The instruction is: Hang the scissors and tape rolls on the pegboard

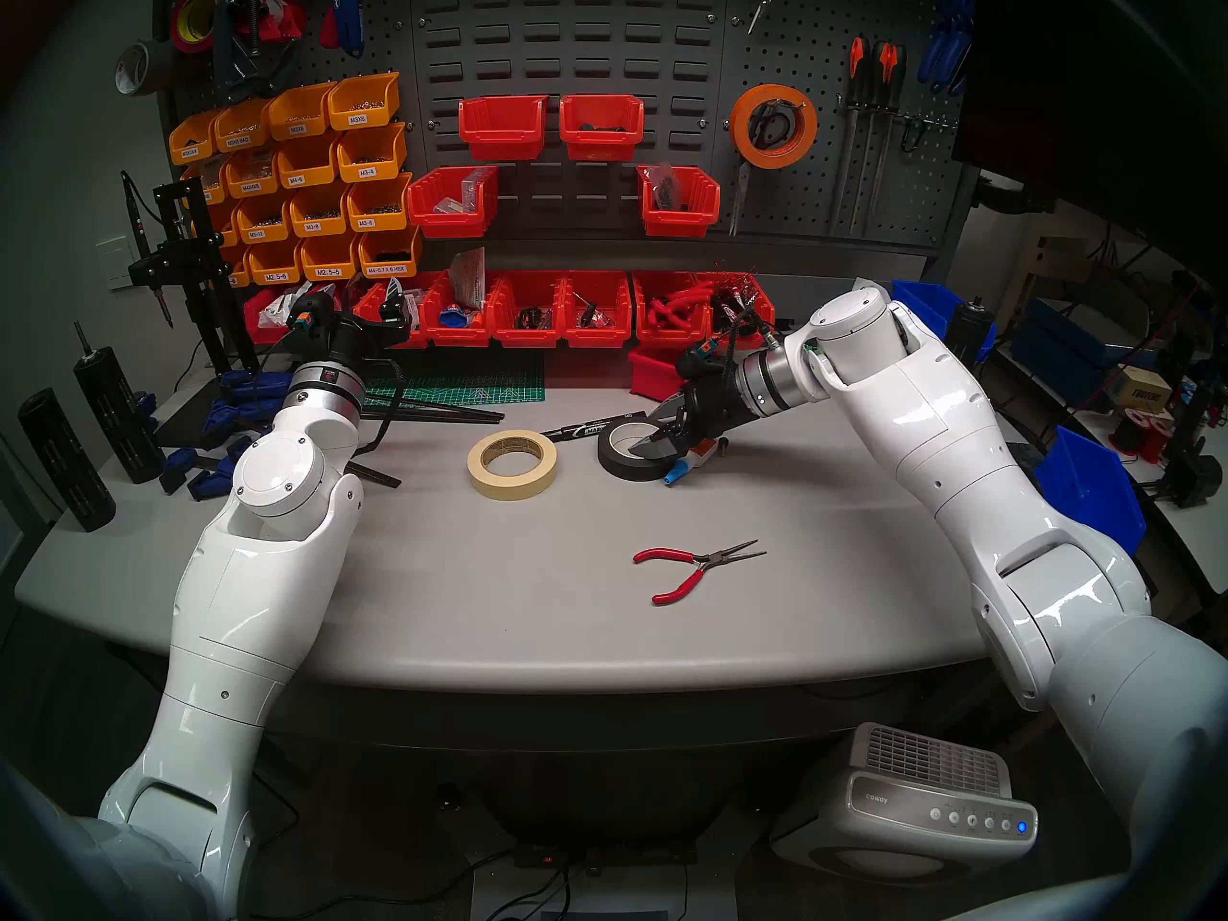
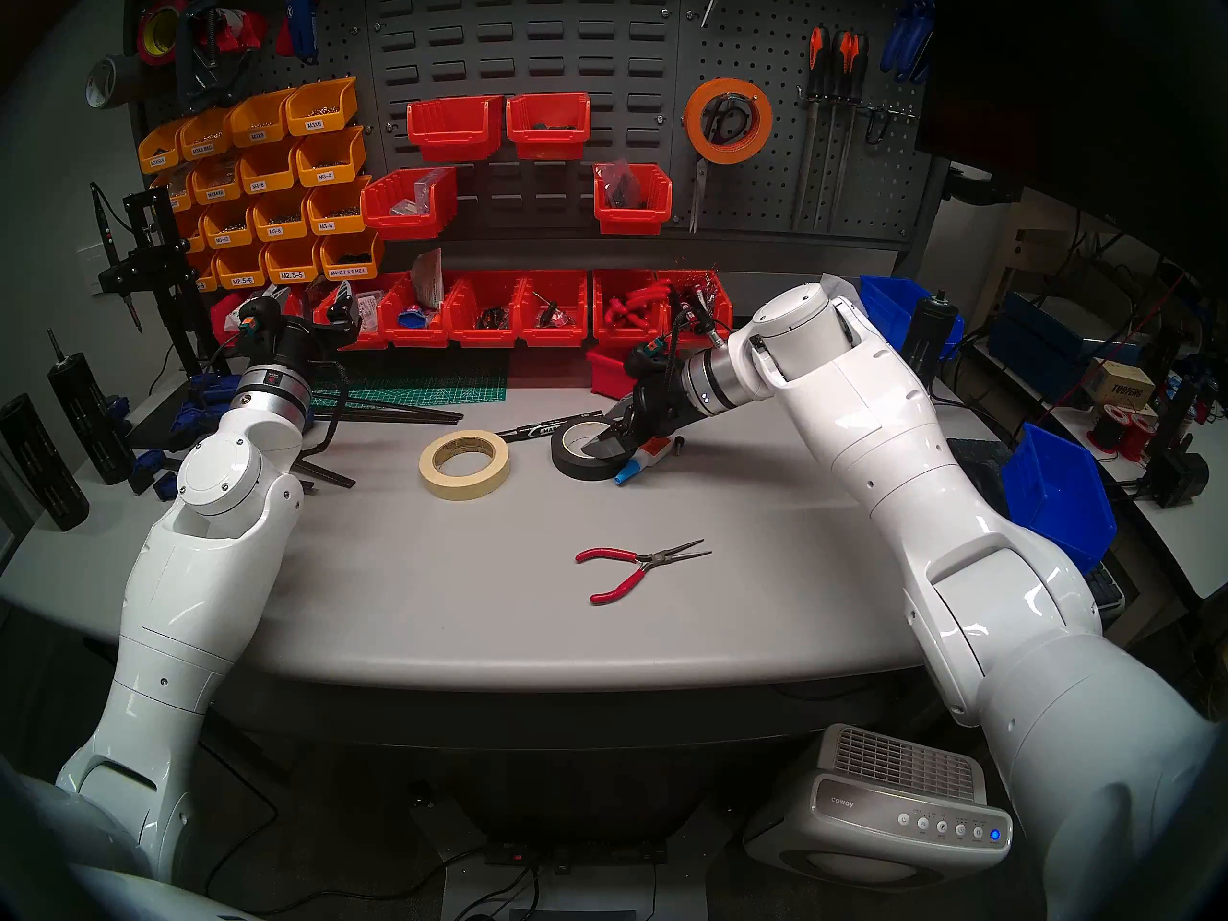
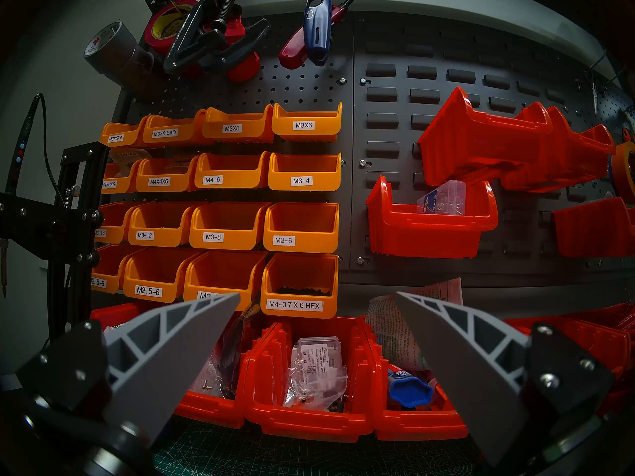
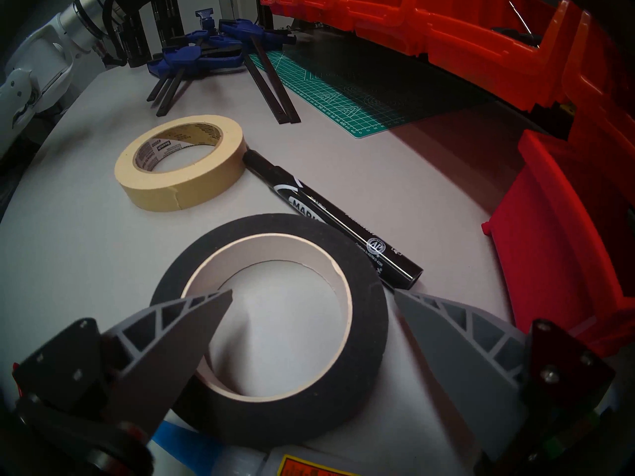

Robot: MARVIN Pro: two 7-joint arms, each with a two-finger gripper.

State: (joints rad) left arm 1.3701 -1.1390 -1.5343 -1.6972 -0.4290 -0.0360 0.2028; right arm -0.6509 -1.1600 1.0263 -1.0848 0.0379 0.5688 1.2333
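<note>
Pegboard (image 1: 857,188) fills the upper right of the head view; orange roll (image 1: 773,126) already hangs there, with scissors (image 1: 741,195) hanging just below it, handles showing through the roll's hole. Table (image 1: 465,587) holds the two rolls left. Cream roll (image 1: 511,464) lies flat at centre, well apart from both arms. Black roll (image 1: 628,451) lies flat just right of it, marker (image 4: 330,217) touching its far side. Your right gripper (image 4: 312,298) is spread wide and straddles the black roll's wall: in the wrist view, lower-left finger sits over the core hole, lower-right finger outside the rim. Nothing pinched yet. You likely just need to close. Left gripper (image 3: 318,300) is spread too, empty, facing the bins (image 3: 302,176) at upper left, far from either roll.
</note>
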